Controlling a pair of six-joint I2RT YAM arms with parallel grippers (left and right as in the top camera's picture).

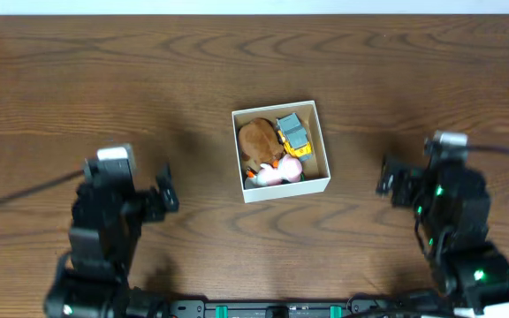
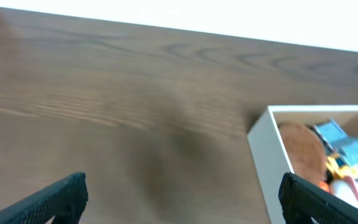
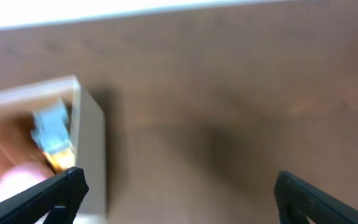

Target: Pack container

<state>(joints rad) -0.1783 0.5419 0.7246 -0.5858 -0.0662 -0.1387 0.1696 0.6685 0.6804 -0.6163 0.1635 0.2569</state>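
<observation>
The container (image 1: pixel 288 188), a small square cardboard box with white walls and a brown inside, sits lidless near the middle of the dark wooden desk (image 1: pixel 431 71), turned slightly off square to the desk's edges. Three toys lie in it: a brown plush toy (image 1: pixel 256 140) on the left side, a blue-grey and yellow toy (image 1: pixel 293 132) along the right wall, and a pink toy (image 1: pixel 279 172) against the near wall. The left tool (image 2: pixel 182 205) hangs over the desk to the left of the container and apart from it, with its black fingers (image 2: pixel 51 199) spread wide and nothing between them. The right tool (image 3: pixel 179 202) hangs to the right of the container, also apart from it, spread wide and empty. Each wrist view catches part of the container and its toys at the frame's edge.
</observation>
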